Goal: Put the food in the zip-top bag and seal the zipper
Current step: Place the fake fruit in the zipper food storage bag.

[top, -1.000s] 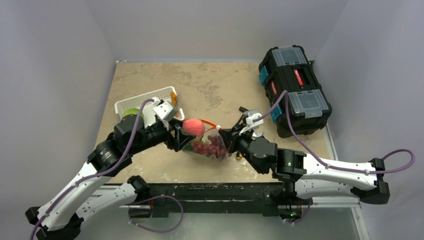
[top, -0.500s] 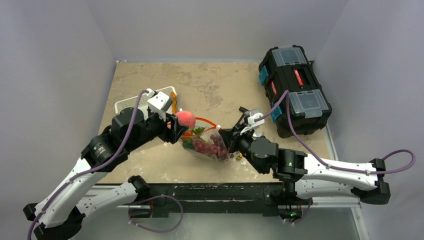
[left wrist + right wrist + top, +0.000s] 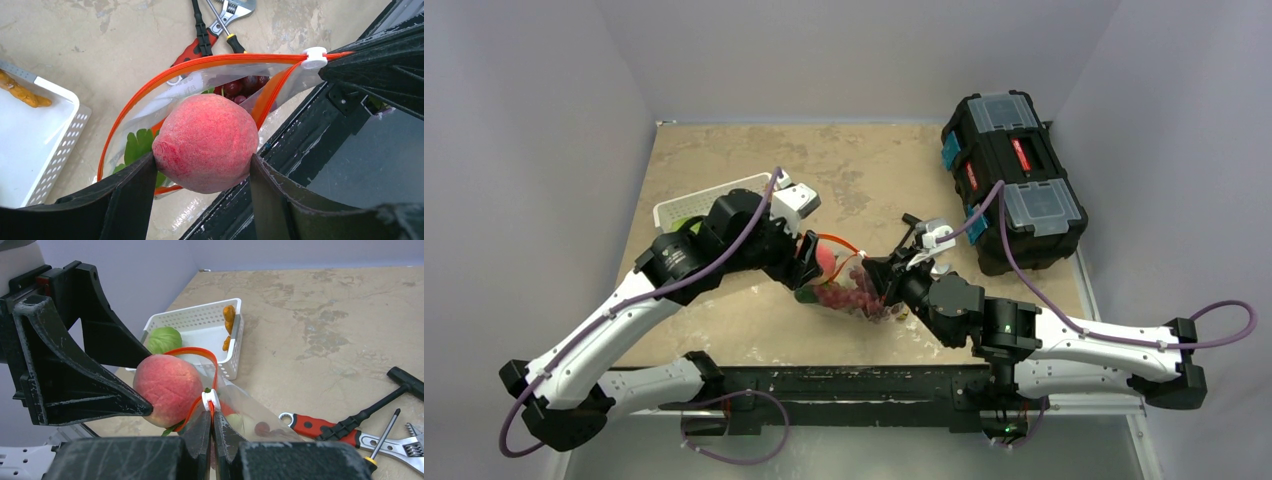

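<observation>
Left jaws: spread to the width of the peach [image 3: 206, 142] and pressed against both its sides; the left gripper [image 3: 201, 165] is seen at the bottom centre of the left wrist view.
Right jaws: almost fully closed, with the zipper [image 3: 197, 351] pinched between them just under the white slider [image 3: 210, 400]; the right gripper [image 3: 212, 416] is seen at the bottom centre of the right wrist view.
Peach: held over the open mouth of the zip-top bag [image 3: 190, 87], at the centre of the overhead view; whether the plastic is touched cannot be told.
Bag mouth: the zipper is pulled into an open orange loop, with the slider at its right end in the left wrist view.
Bag contents: dark red grapes [image 3: 235, 87] and leafy greens [image 3: 137, 145] are seen through the plastic.
Basket: a white slatted basket [image 3: 200, 315] stands beyond the bag, upper middle of the right wrist view; a green cabbage [image 3: 164, 339] and a small orange piece [image 3: 229, 315] lie inside it.
Tools: a red-handled wrench [image 3: 310, 425], a screwdriver [image 3: 385, 432] and a hammer [image 3: 395, 385] lie together at the lower right of that view, on the table [image 3: 864, 160].
Toolbox: a black toolbox [image 3: 1012, 180] is placed at the upper right of the overhead view.
</observation>
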Available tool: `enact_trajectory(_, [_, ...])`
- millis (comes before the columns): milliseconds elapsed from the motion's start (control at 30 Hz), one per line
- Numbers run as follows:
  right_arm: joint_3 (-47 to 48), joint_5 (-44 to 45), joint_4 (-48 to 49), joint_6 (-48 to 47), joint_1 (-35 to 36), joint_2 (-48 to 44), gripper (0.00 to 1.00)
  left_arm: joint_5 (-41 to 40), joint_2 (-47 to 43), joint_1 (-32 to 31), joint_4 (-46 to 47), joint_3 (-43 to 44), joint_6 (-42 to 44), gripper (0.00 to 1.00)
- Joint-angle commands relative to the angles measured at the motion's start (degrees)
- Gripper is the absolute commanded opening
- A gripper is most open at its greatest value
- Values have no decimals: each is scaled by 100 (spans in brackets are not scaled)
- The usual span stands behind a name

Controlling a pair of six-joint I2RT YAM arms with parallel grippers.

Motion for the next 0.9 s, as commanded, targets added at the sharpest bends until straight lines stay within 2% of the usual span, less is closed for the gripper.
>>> enact_trajectory(0, [128, -33, 441, 83, -15, -124, 0, 228, -19, -48, -45, 191, 57, 6])
enact_trajectory(100, [149, -54, 433, 67, -18, -112, 0, 422, 209, -48, -177, 374, 139, 6])
enact_trajectory(233, [172, -81, 425, 56, -17, -106, 0, 96, 667, -31, -554, 845, 265, 3])
enact_trajectory(400, [207, -99, 420, 49, -19, -87, 0, 754, 1222, 94, -847, 1263, 796, 3])
enact_trajectory(467, [225, -103, 412, 41, -18, -82, 0, 715, 1492, 138, -1190, 1615, 908, 3])
enact_trajectory(633, [234, -61, 381, 30, -17, -70, 0, 682, 1697, 407, -1344, 1895, 1152, 2])
enact_trajectory(733, [236, -71, 380, 28, -15, -29, 0, 1081, 1773, 679, -1348, 1982, 1180, 2])
enact_trajectory(867, [223, -159, 483, -60, -19, 14, 0, 1843, 2149, 709, -1596, 2183, 1344, 2])
